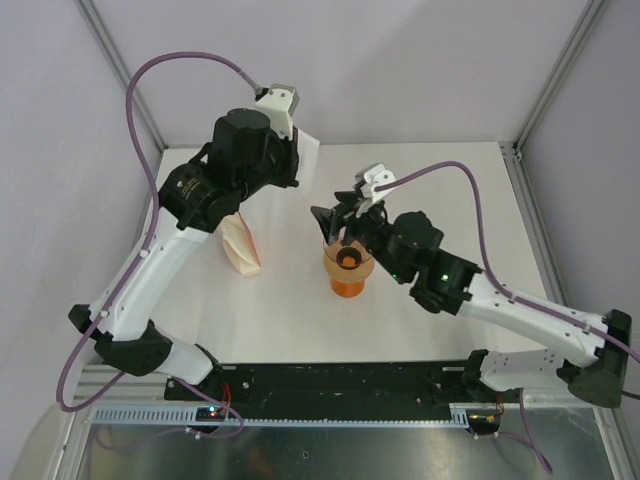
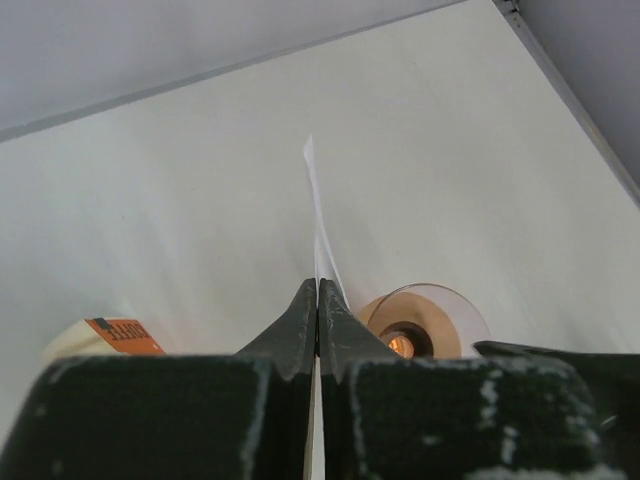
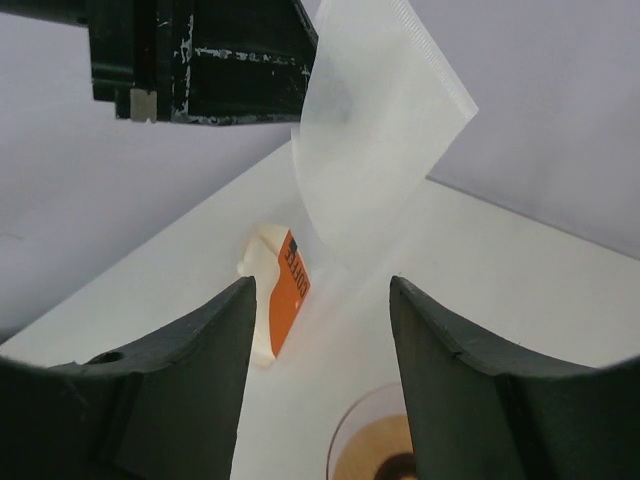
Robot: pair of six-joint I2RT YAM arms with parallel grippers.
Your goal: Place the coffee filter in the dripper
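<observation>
The coffee filter (image 1: 309, 160) is a thin white paper piece held in the air over the far part of the table, with my left gripper (image 1: 297, 166) shut on it. In the left wrist view the filter (image 2: 318, 215) shows edge-on, rising from the closed left gripper (image 2: 317, 287). The dripper (image 1: 348, 259), a translucent orange funnel, stands mid-table; its rim also shows low in both wrist views (image 2: 428, 318) (image 3: 372, 445). My right gripper (image 1: 336, 220) hovers high above the dripper, open and holding nothing (image 3: 320, 285). The filter (image 3: 372, 130) hangs in front of it.
A cream pack of folded filters with an orange label (image 1: 241, 247) lies left of the dripper (image 3: 278, 292). The dripper sits on a small orange-tinted cup (image 1: 348, 288). Grey walls and metal frame posts (image 1: 120, 70) surround the white table (image 1: 450, 200).
</observation>
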